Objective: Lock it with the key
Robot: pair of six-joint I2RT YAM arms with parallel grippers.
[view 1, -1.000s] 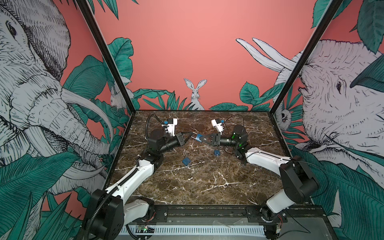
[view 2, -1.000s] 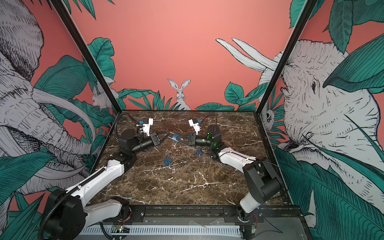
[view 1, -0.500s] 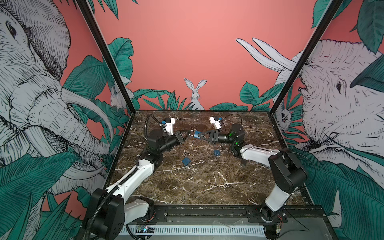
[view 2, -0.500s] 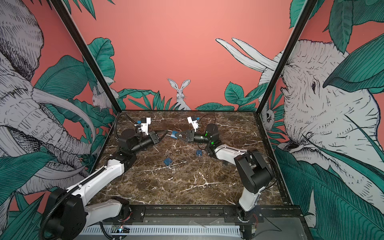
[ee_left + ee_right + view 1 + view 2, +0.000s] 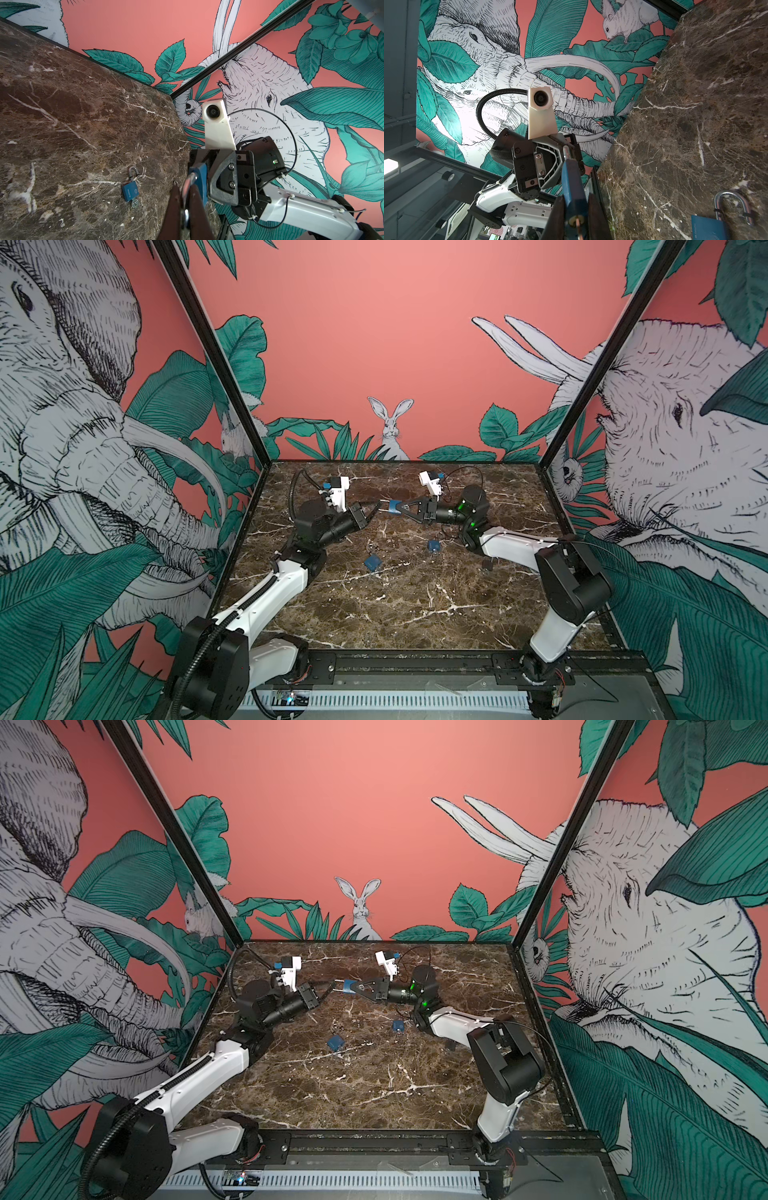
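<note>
Between the fingers of the right gripper (image 5: 575, 200), the blue padlock (image 5: 570, 176) is clamped by its body, what seems a key (image 5: 578, 226) seated in its near end, while its shackle (image 5: 190, 180) is pinched in the closed left gripper (image 5: 185, 193), presumably so that it can be pressed home against a steadied body.

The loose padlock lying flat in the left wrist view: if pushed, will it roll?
Probably not: the padlock has a flat, boxy blue body, so it should slide on the marble table. Its metal shackle suggests weight; the key may snag.
</note>
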